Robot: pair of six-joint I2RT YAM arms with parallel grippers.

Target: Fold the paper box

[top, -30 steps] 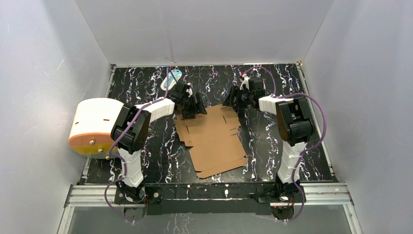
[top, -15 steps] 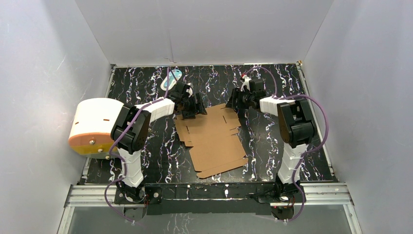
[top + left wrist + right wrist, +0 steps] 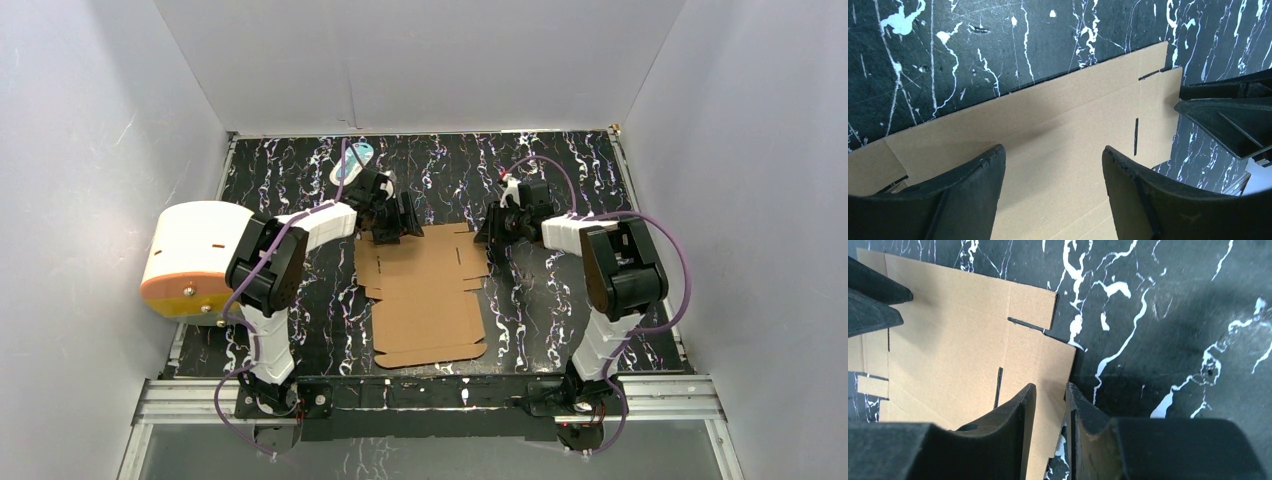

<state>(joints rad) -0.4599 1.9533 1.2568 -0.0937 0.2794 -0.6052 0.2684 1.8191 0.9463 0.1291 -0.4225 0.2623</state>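
Note:
The paper box (image 3: 425, 295) is a flat brown die-cut sheet lying on the black marbled table, its long side running toward the arm bases. My left gripper (image 3: 398, 224) hovers over the sheet's far left corner. In the left wrist view it (image 3: 1053, 155) stands open, with bare cardboard (image 3: 1048, 125) between its fingers. My right gripper (image 3: 493, 236) is at the sheet's far right edge. In the right wrist view its jaws (image 3: 1050, 390) are narrowed to a slim gap straddling that edge of the cardboard (image 3: 958, 340), which lies flat below and is not pinched.
A large white-and-orange cylinder (image 3: 195, 258) lies at the left wall beside the left arm. A small teal-white packet (image 3: 355, 160) rests near the back edge. White walls enclose the table on three sides.
The sheet has turned from tilted to square with the table, its near end swinging left. The right gripper has shifted right and nearer, and its jaws have narrowed. The left gripper has stayed put.

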